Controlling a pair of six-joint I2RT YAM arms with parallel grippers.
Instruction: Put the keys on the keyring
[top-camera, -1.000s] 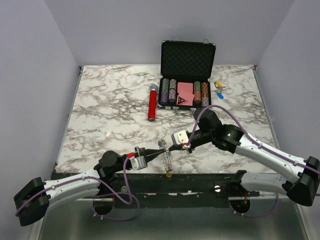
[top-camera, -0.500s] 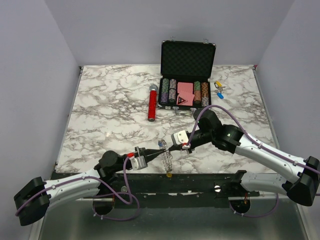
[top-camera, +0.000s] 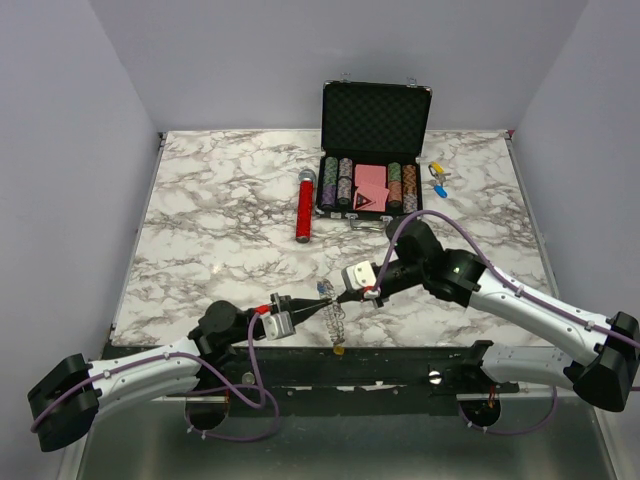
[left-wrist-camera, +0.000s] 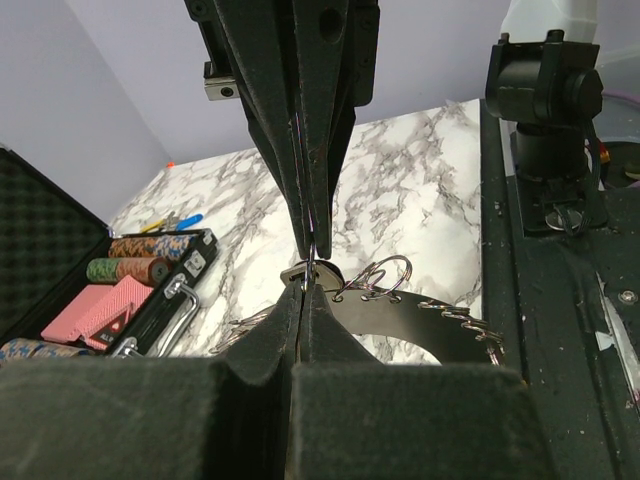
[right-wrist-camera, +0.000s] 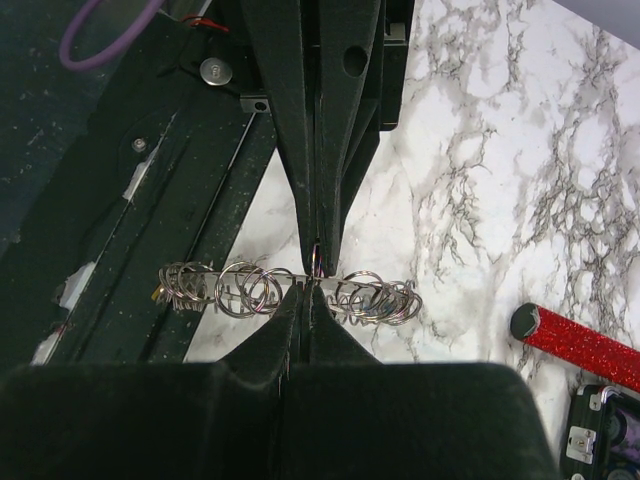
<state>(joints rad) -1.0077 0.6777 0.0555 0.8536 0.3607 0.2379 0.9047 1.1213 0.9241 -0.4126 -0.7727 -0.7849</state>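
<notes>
Keyring (top-camera: 337, 320) hanging edge-on at the near edge of the table (top-camera: 200, 230), well nearer than the red cylinder (top-camera: 304, 212). Left gripper (top-camera: 318, 302) and right gripper (top-camera: 337, 297), both fully closed, meet tip to tip, pinching its wire.

Closed left gripper (left-wrist-camera: 303, 300) meets closed right gripper (left-wrist-camera: 311, 240), which pinches a keyring (left-wrist-camera: 385, 275) over a marble table (left-wrist-camera: 400, 180).

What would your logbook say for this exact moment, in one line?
place: near table edge | left fingers: shut on keyring | right fingers: shut on keyring, tip to tip | tagged keys: beside chip case
</notes>
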